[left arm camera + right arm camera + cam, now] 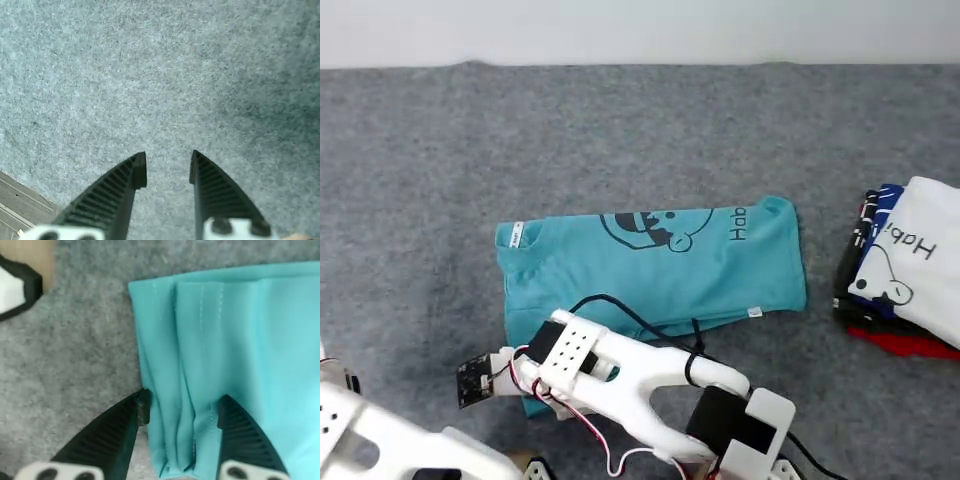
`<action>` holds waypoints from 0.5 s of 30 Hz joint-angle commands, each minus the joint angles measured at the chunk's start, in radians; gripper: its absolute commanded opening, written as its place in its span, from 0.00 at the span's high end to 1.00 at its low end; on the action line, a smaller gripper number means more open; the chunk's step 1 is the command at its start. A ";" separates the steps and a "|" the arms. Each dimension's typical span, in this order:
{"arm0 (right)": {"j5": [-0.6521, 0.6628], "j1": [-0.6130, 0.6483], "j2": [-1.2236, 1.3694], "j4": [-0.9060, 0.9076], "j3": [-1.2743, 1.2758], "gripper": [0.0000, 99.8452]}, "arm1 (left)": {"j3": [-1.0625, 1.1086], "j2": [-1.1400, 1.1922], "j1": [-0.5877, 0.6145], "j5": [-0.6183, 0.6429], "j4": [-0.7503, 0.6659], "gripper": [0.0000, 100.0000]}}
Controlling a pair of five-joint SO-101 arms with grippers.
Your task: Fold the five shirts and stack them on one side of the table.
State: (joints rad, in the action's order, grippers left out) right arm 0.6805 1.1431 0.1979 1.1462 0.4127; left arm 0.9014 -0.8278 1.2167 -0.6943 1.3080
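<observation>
Dark lettering (739, 222) printed on the teal shirt (650, 275), cut short by the fold, similar lettering (912, 240) printed on the white shirt (925, 280), partly out of frame

The right arm (650, 375) stands on its base at the near edge of the high view, right of centre. Its upper links run leftward and end in the perforated white wrist housing (565, 350), which is angled downward. The right gripper (182, 407) points down with its jaws parted. Its two dark ribbed fingers (115, 435) are spread well apart, with the tips level with each other. The left arm (370, 435) sits low in the near left corner of the high view. The left gripper (167, 165) also points down with its jaws parted. Its ribbed fingers (115, 190) have a clear gap between their tips and hold nothing.
</observation>
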 commanded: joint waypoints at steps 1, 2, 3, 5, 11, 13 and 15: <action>-0.008 -0.013 0.025 -0.025 -0.011 0.83 | -0.002 -0.012 0.008 0.008 -0.026 0.85; -0.008 -0.013 0.033 -0.024 -0.021 0.87 | -0.002 -0.012 0.008 0.008 -0.026 0.85; -0.008 -0.015 0.035 -0.021 -0.028 0.91 | -0.002 -0.012 0.006 0.008 -0.026 0.85; -0.003 -0.016 0.035 -0.024 -0.035 0.97 | -0.002 -0.012 0.002 0.008 -0.025 0.85; -0.002 -0.045 0.027 -0.024 -0.035 0.99 | -0.002 -0.012 0.002 0.008 -0.025 0.85; -0.002 -0.065 0.024 -0.016 -0.046 0.99 | -0.002 -0.012 0.002 0.008 -0.023 0.85; -0.002 -0.088 0.024 0.022 -0.089 0.99 | -0.002 -0.012 0.002 0.008 -0.021 0.85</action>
State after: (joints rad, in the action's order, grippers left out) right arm 0.6820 1.0863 0.2209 1.1293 0.3759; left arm 0.9014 -0.8278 1.2167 -0.6943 1.3080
